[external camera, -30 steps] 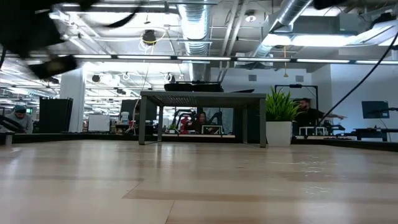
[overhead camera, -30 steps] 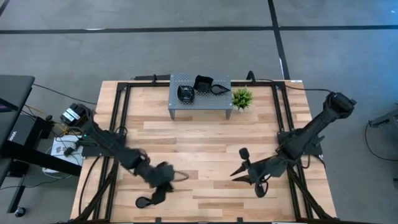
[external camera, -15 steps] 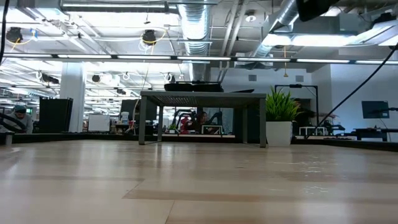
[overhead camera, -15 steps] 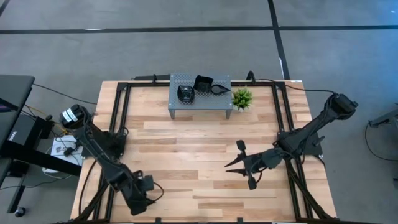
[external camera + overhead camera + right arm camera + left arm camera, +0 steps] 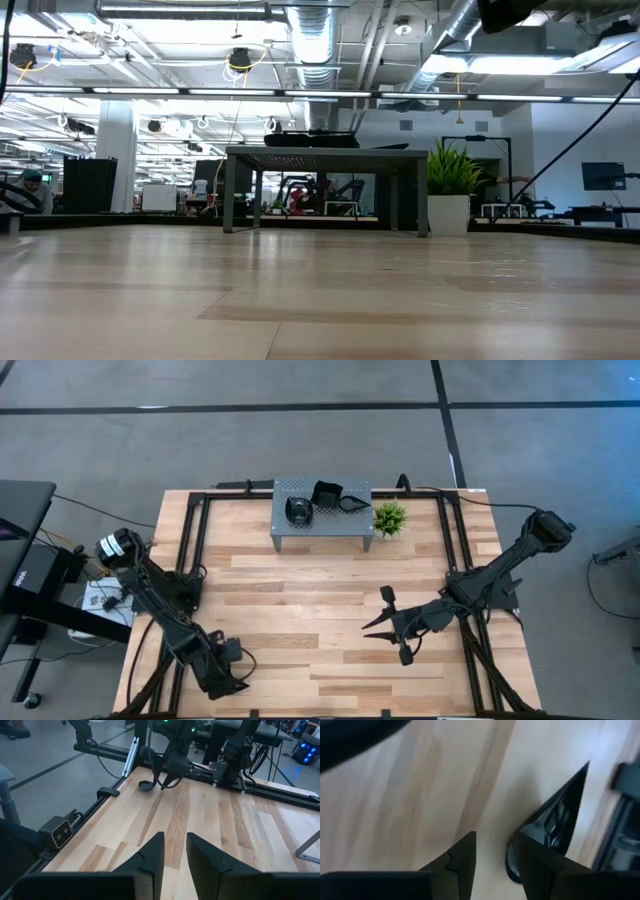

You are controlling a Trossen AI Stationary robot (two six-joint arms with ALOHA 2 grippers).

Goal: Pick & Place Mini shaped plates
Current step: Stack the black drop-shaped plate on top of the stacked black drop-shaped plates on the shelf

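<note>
wood table [image 5: 330,590] (glossy teardrop plate [image 5: 555,827])

Dark jointed arms, black cables, pointed claws.

You are working in an open robotics lab: bare ceiling ducts [image 5: 318,40] and strip lights overhead, grey concrete floor [image 5: 300,440] around the wooden table [image 5: 320,610], more test rigs and monitors [image 5: 603,176] in the room behind.

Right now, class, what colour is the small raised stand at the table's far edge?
Grey, the small raised stand; the high view shows it best.
</note>
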